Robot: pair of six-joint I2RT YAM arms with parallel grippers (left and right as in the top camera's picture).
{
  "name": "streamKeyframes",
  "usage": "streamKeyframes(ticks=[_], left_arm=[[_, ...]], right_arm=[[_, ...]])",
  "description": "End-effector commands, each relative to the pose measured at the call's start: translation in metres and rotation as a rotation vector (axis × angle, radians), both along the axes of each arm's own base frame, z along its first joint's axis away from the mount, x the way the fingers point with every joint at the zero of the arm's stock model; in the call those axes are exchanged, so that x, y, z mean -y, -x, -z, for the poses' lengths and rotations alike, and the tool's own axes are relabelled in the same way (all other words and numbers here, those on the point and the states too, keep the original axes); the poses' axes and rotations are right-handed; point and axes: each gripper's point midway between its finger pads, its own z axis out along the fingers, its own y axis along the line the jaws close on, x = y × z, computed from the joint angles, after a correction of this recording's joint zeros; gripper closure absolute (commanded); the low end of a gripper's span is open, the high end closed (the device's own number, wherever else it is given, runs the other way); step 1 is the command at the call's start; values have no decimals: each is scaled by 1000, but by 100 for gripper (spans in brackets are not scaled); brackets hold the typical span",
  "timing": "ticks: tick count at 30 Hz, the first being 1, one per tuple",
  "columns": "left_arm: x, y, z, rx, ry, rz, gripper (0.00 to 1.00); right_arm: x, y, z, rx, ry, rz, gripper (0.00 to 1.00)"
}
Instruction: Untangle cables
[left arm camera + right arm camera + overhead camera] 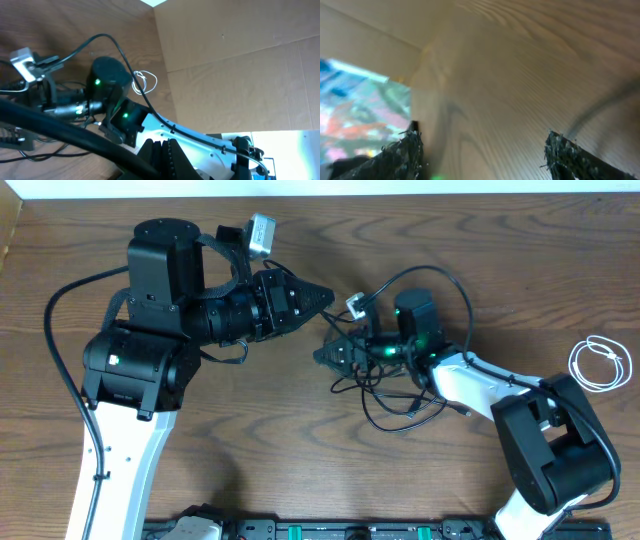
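Right wrist view: right pincer [482,150] spread, only bare bench [520,60] between its fingers. Left pincer [322,298] pressed together, high above it. Black cables [400,408] looped under the right arm [470,380], judged not yet untangled. White cable [598,365] coiled well apart, seemingly separated. Obstruction: right arm overlying the loops.

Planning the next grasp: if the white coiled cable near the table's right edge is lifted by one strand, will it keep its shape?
Probably not: the white cable is thin and lies in loose, uneven loops, so it would likely sag and uncoil. It looks light, and on the smooth wooden table a push should slide it.
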Motion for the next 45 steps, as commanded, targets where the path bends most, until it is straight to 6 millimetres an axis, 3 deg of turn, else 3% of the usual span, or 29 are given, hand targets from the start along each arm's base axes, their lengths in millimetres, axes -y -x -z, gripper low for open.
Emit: streamKeyframes(ticks=[1,8,11,19,23,32,45], left_arm=[[-4,2,-9,48,-4,-7,92],[-4,1,-8,45,-5,-7,92],[-4,2,-7,36,-7,-6,92],[-4,5,-2,0,-12,-8,93],[-5,5,-2,-117,35,-55,92],[-5,6,-2,-429,157,-177,92],[-4,8,-2,-502,184,-199,93]], right_arm=[[-6,-7,23,-47,116,143,21],[-46,20,32,17,204,162,18],[-62,37,33,29,214,139,11],[-85,66,31,59,205,55,5],[-94,78,31,63,204,23,1],[-94,78,32,155,226,-12,1],[-100,81,25,207,203,-43,1]])
